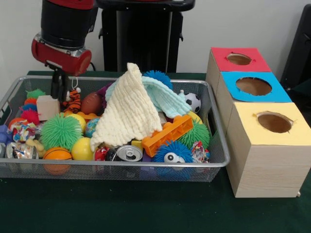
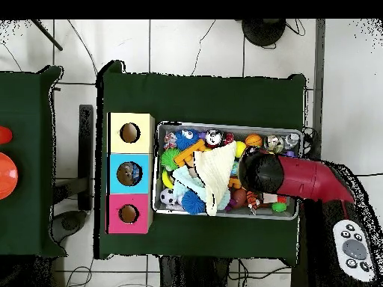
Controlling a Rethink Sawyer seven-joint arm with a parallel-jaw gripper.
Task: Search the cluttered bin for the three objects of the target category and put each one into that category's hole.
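Gripper low over one end of the crowded bin, far from the boxes.

The wire bin (image 1: 214, 162) sits on green cloth; the three holed boxes (image 1: 265, 145) stand right beside its opposite end. The gripper (image 1: 59, 90) hangs just beside the small tiger toy (image 1: 74, 100), fingers seemingly narrow, holding nothing visible. The target category is unclear; the cream cloth (image 1: 129, 109) hides much.

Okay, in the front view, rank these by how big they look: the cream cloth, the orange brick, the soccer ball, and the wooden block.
1. Cream cloth, clearly largest.
2. Orange brick.
3. Wooden block.
4. Soccer ball, smallest, though it sits farther back and is partly hidden, so its gap to the block is unsure.
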